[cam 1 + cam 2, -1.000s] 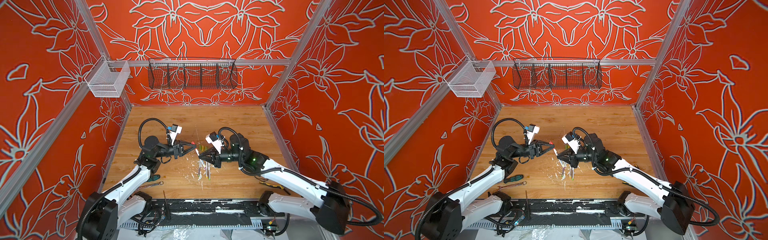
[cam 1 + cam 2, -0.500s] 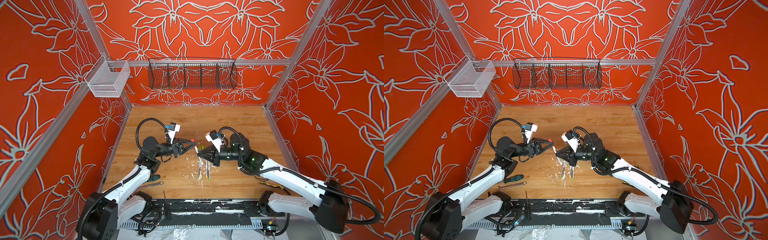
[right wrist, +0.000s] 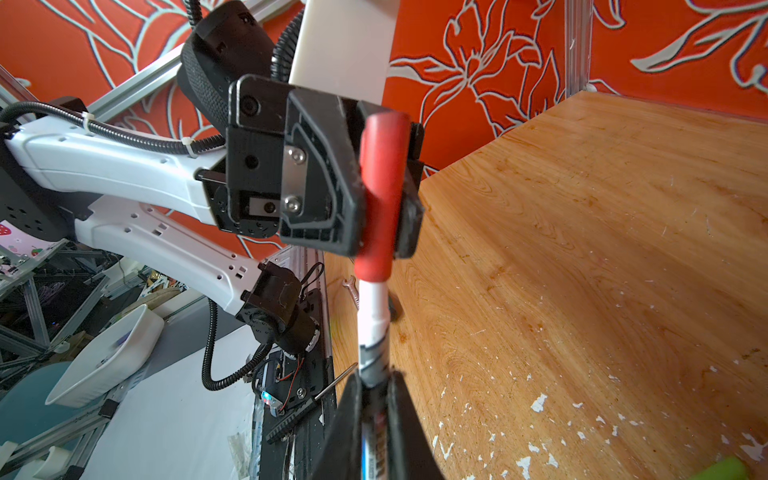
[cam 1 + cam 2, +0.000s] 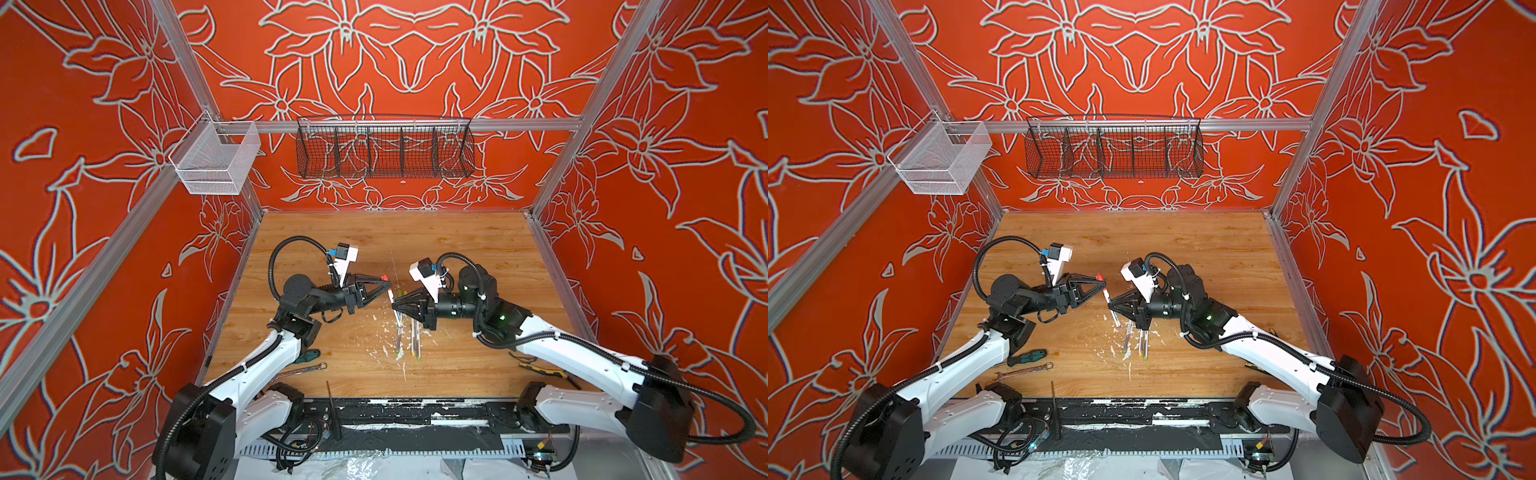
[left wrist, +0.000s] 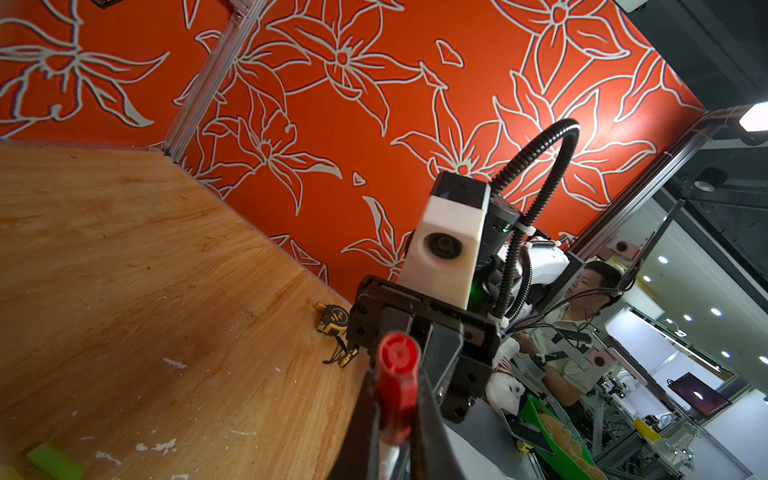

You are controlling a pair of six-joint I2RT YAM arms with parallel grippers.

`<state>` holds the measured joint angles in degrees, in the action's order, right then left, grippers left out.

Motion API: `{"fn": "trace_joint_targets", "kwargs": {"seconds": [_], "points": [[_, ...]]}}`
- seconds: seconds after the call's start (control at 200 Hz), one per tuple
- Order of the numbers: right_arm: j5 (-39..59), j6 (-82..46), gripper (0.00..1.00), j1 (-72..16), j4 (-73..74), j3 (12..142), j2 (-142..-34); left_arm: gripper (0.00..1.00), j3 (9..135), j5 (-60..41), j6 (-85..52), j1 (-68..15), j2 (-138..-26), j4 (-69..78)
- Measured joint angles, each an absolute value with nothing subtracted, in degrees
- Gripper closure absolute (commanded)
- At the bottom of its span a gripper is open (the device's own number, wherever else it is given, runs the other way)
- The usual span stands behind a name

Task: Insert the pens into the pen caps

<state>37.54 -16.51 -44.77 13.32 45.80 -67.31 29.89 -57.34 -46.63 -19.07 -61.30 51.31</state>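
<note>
Left gripper (image 4: 388, 283): its fingers are being kept nearly closed on the red cap (image 4: 385, 277), which is being pinched between them.
Red cap: it is being carried clear of the wooden table (image 4: 457, 249), near the middle of the workspace. In the right wrist view (image 3: 380, 195) its open end is being met by a white barrel, and how deep the tip sits cannot be told.
Right gripper (image 4: 395, 302): its fingers are being pressed together on the pen (image 4: 390, 294), which is being gripped along its barrel.
Held pen: it is being held at a slant between the two grippers, with one end at the cap and the other sticking out past the right gripper toward the table.
Other pens (image 4: 413, 338): three are being left lying side by side on the table, just below the right gripper in both top views.
Green cap (image 5: 56, 460): it is being left lying on the table, apart from the grippers.
Screwdriver (image 4: 1027, 356) and wrench (image 4: 1022, 370): they are being left beside the left arm, near the table's front edge.
</note>
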Motion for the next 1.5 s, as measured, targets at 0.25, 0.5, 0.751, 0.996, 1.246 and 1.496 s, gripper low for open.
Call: {"fn": "trace_joint_targets", "kwargs": {"seconds": [0.25, 0.5, 0.751, 0.996, 1.246, 1.496], "points": [[37.32, -16.1, 0.98, -44.82, 10.66, 47.2, -68.27, 0.99, 31.97, -56.42, -40.07, -19.25, -59.24, 41.47], [36.6, -14.98, 0.99, -45.43, 8.32, 47.2, -67.09, 0.99, 33.78, -55.07, -32.56, -20.8, -56.38, 31.33], [35.68, -14.87, 1.0, -45.47, 6.66, 47.2, -66.24, 0.99, 35.07, -52.82, -26.59, -22.59, -55.44, 24.25], [35.75, -14.81, 1.0, -45.5, 6.63, 47.2, -66.17, 0.99, 34.79, -51.64, -25.54, -23.11, -54.5, 23.22], [35.57, -14.98, 1.0, -45.5, 5.54, 47.88, -66.17, 0.98, 34.74, -50.92, -25.52, -23.64, -54.72, 23.73], [34.92, -14.98, 1.0, -45.5, 2.92, 49.36, -66.17, 0.93, 34.76, -50.52, -25.47, -23.81, -55.05, 24.73]]}}
